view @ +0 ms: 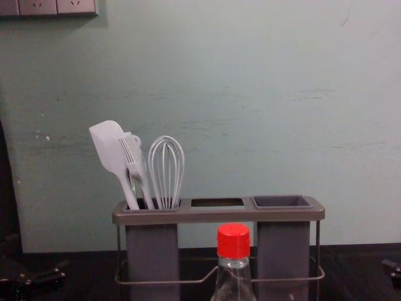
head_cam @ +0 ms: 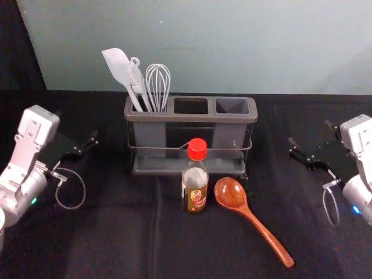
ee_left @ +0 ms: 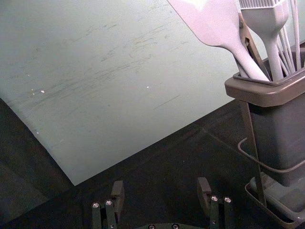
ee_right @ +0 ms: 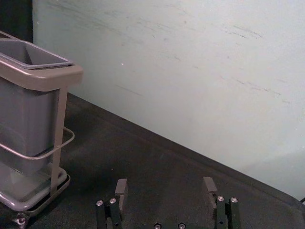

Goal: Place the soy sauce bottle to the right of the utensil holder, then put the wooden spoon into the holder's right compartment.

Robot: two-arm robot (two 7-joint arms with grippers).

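my right gripper (ee_right: 165, 183) right of holder (head_cam: 192, 117), left gripper (ee_left: 161, 185) left | both wide open, empty | pinch bottle (head_cam: 195, 189) mid-body, lift upright

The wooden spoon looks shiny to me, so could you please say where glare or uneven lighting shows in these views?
Head view: small bright glints on the wooden spoon, mainly in its bowl; left wrist view: the spatula is partly washed out to near white; right wrist view: a soft shadow on the pale wall.
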